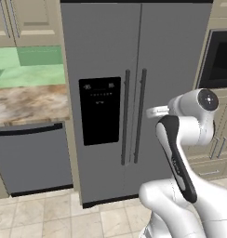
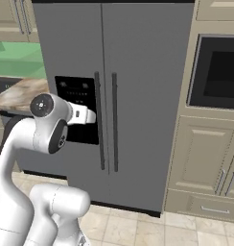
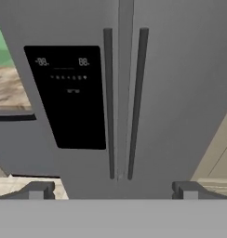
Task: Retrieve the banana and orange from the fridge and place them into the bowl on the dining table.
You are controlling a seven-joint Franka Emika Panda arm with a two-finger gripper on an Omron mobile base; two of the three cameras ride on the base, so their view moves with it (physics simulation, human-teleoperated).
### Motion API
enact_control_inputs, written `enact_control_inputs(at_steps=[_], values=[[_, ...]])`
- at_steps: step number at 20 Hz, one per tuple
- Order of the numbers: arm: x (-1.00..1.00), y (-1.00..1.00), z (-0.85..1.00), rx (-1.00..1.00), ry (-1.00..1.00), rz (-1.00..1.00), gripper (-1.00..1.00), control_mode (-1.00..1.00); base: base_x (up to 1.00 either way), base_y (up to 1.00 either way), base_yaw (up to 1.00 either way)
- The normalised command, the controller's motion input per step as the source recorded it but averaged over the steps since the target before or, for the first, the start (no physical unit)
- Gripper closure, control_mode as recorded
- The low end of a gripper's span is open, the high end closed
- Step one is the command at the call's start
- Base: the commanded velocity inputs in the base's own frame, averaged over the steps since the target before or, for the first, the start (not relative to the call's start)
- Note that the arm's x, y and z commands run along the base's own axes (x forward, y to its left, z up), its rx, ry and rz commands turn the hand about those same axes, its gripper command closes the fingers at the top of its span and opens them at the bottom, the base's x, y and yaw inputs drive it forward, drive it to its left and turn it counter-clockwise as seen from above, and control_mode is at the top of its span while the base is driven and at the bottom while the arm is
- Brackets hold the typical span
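The tall grey fridge [image 1: 110, 51] [image 2: 138, 72] [image 3: 180, 93] stands straight ahead with both doors shut. Its two long dark handles [image 3: 108, 102] run side by side at the middle seam, next to the black dispenser panel [image 1: 100, 110] [image 3: 69, 93] on the left door. My gripper [image 3: 113, 190] is open and empty, a short way in front of the doors. It faces the middle of the handles, and its fingertips [image 3: 38, 189] are spread wide. The banana, the orange, the bowl and the dining table are out of view.
A low grey dishwasher [image 1: 34, 158] sits left of the fridge under a marbled counter [image 1: 29, 102] with a green backsplash. A black wall oven [image 2: 217, 72] and beige cabinet doors [image 2: 205, 163] stand to the right. The floor is pale tile [image 1: 50, 214].
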Motion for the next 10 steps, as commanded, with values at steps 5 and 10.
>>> enact_control_inputs(at_steps=[5, 10], values=[[0.0, 0.0, 0.06, 0.0, 0.0, -0.02, -1.0, -1.0, 0.0, 0.0, 0.0], [0.0, -0.02, 0.0, 0.0, 0.0, -0.03, -1.0, -1.0, 0.0, 0.0, 0.0]])
